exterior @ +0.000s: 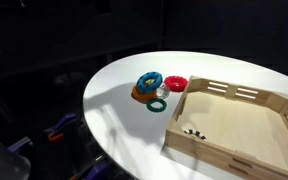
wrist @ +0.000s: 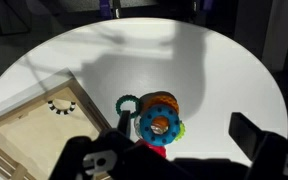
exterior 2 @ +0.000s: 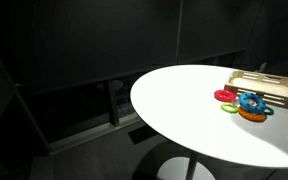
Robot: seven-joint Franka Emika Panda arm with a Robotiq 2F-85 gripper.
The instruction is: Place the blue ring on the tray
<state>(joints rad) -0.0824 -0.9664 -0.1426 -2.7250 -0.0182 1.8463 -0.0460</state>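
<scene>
The blue ring [wrist: 157, 124] lies on top of a small pile of rings on the white round table, resting on an orange ring [wrist: 164, 101]. It shows in both exterior views [exterior: 149, 80] [exterior 2: 249, 101]. The light-wood tray [wrist: 24, 135] stands beside the pile and holds a black-and-white ring; it is also in both exterior views [exterior: 234, 140] [exterior 2: 267, 84]. My gripper [wrist: 187, 130] is open above the pile. Its dark fingers stand wide apart, with the blue ring between them, nearer the left finger. The gripper does not show in the exterior views.
A thin green ring [wrist: 129, 103] [exterior: 158, 104] lies between the pile and the tray. A red ring [exterior: 175, 83] [exterior 2: 225, 96] lies next to the pile. The white table [wrist: 184, 50] is bare beyond the rings and drops off at its round edge [exterior: 99, 120].
</scene>
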